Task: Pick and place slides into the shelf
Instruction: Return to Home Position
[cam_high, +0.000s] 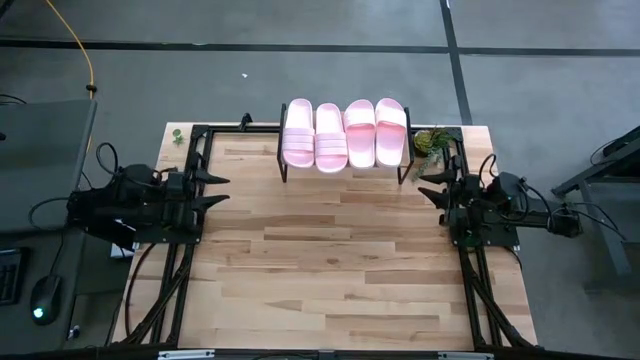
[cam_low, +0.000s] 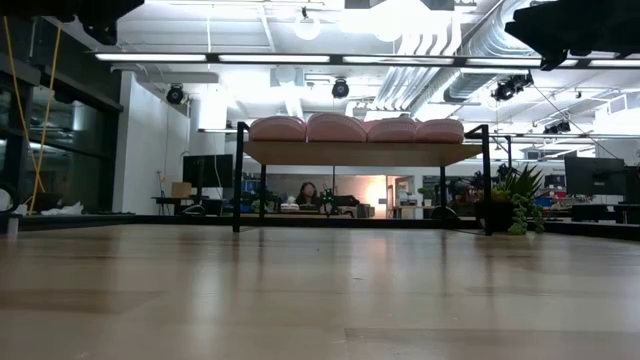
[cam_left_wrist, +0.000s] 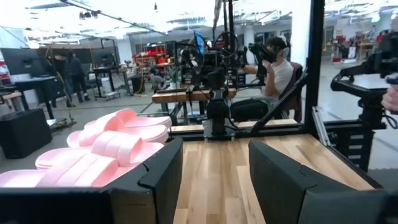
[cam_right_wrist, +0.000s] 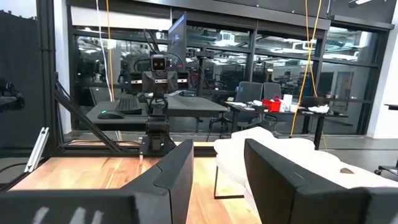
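Left jaws parted, empty, right jaws likewise, four slides hiding shelf top

Fig.: 4 slides, matching pale pink foam, each w/ 1 wide ribbed strap and open toe. On my high cam all 4 lie soles down, side by side and touching, lengthwise front-to-back, filling the shelf top. 2nd from left sits slightly nearer the front. Shelf: low rack, light wood plank, thin black legs, upright at the far edge of the table, approx. centred. Low cam: 4 rounded pink ends in 1 row on the plank.
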